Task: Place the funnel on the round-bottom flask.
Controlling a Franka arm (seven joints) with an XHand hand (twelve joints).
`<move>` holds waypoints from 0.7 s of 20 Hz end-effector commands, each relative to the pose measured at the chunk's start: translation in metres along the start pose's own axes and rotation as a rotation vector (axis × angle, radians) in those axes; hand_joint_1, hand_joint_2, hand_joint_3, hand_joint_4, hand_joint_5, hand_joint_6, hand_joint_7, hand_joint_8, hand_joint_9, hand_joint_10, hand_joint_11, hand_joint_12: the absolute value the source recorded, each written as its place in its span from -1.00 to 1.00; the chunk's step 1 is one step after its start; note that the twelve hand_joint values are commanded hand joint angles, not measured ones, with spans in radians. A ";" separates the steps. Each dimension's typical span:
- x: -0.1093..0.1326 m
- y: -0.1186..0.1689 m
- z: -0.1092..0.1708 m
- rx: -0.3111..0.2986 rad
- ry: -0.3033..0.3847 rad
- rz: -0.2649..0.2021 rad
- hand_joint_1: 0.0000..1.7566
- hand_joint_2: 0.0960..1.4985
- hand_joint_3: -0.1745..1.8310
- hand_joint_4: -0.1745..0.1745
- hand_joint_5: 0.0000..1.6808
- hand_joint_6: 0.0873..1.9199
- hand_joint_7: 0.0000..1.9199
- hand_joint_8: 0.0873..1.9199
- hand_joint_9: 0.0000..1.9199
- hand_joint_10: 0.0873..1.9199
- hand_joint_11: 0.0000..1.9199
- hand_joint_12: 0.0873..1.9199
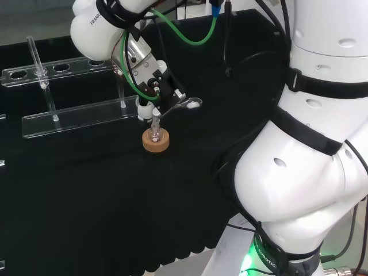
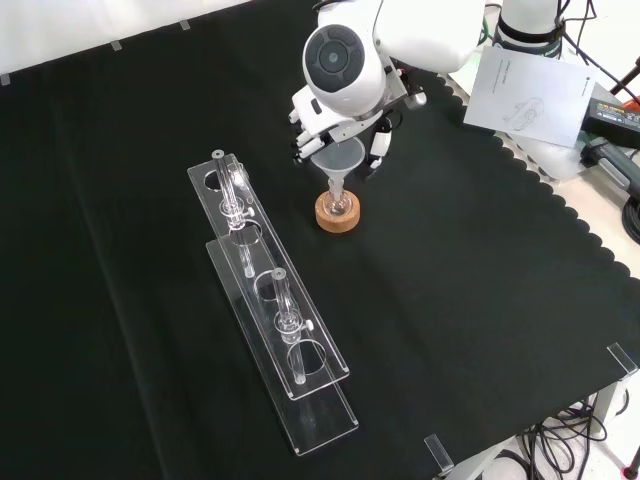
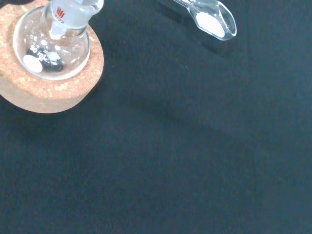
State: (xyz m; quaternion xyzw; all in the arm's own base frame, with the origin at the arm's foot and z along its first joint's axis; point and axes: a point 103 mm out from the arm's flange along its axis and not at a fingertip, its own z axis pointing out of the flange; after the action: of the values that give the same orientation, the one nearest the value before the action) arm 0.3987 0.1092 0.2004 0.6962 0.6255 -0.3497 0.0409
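A small round-bottom flask (image 2: 338,203) stands upright in a cork ring (image 2: 338,217) on the black cloth. A clear funnel (image 2: 338,160) is directly above it, its stem reaching down to the flask's neck. The hand (image 2: 378,152) is just above the funnel's cone, partly hidden behind the arm's white link. In the head view the hand (image 1: 150,77) hangs over the flask (image 1: 155,137) and cork ring (image 1: 156,145), with the funnel's stem (image 1: 154,119) pointing into the neck. The wrist view looks down on the flask (image 3: 51,48) in its cork ring (image 3: 53,92).
A clear scoop (image 3: 212,19) holding white powder is held in the hand, pointing to the right in the head view (image 1: 191,104). One clear two-tier tube rack (image 2: 270,300) with test tubes stands left in the front view. Paper (image 2: 530,90) lies at the bench's far right.
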 end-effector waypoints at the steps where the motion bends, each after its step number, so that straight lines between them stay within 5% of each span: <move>1: 0.002 -0.001 0.000 0.009 -0.010 -0.003 -0.19 -0.06 -0.27 -0.32 -0.45 -0.48 -0.37 -0.18 -0.04 -0.41 -0.37 0.25; 8: 0.004 -0.005 -0.002 0.000 0.004 -0.015 -0.24 -0.21 -0.30 -0.28 -0.52 -0.60 -0.51 -0.21 -0.20 -0.40 -0.46 0.29; 14: 0.006 -0.008 -0.002 -0.003 -0.009 -0.021 -0.28 -0.22 -0.37 -0.21 -0.61 -0.89 -0.76 -0.30 -0.49 -0.36 -0.60 0.36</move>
State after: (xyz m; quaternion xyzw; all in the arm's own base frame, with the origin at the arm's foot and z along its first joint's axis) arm 0.3938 0.1168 0.2016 0.6892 0.6321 -0.3519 0.0390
